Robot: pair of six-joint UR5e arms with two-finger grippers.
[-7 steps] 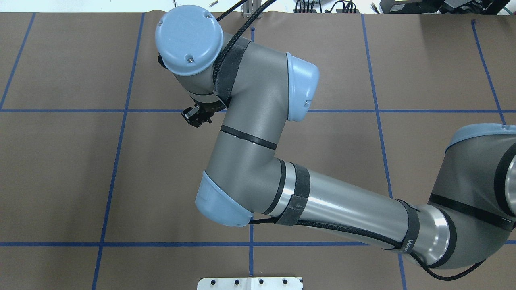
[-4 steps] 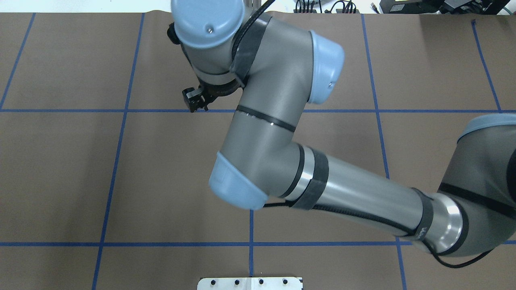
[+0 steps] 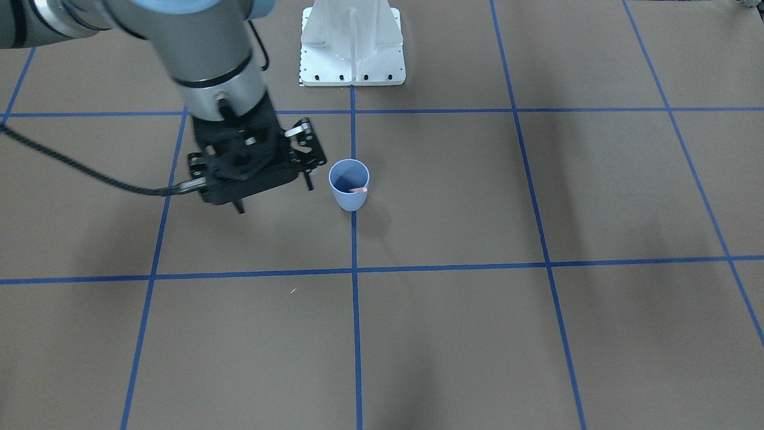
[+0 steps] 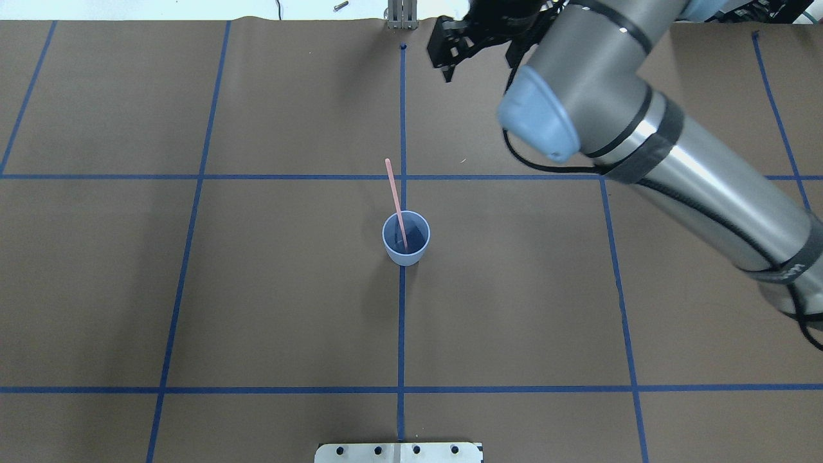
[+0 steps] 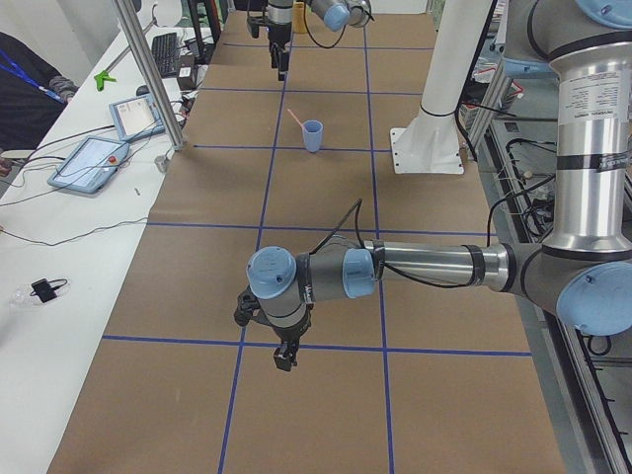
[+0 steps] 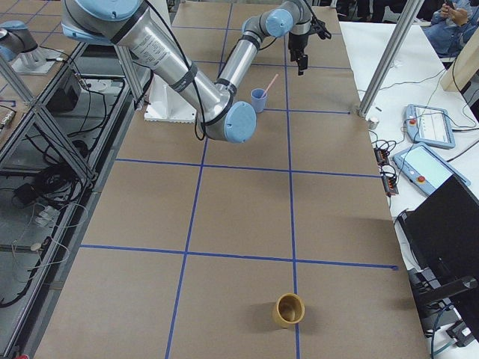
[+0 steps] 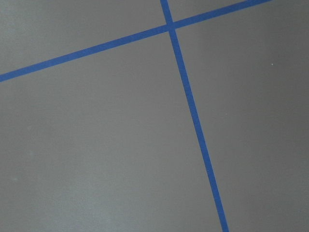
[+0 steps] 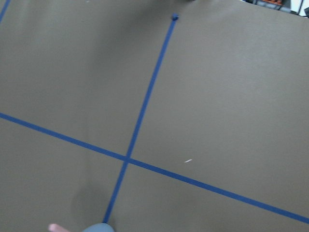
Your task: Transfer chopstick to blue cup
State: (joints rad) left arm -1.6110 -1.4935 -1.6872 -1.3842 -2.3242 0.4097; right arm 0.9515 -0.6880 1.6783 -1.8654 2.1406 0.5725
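The chopstick (image 4: 393, 193) stands in the blue cup (image 4: 406, 258) mid-tabletop (image 4: 193, 289), leaning toward the far side. The right arm's fingers (image 3: 309, 182) hang spread and empty (left arm's fingers (image 5: 284, 357): cannot tell). A low arm sweep could clip the stick and topple the cup.

The right gripper (image 3: 274, 196) hangs raised beyond the blue cup (image 3: 349, 185), pointing down, jaws spread wide, empty. The left gripper (image 5: 283, 357) points down well apart from the cup, jaws indistinct.
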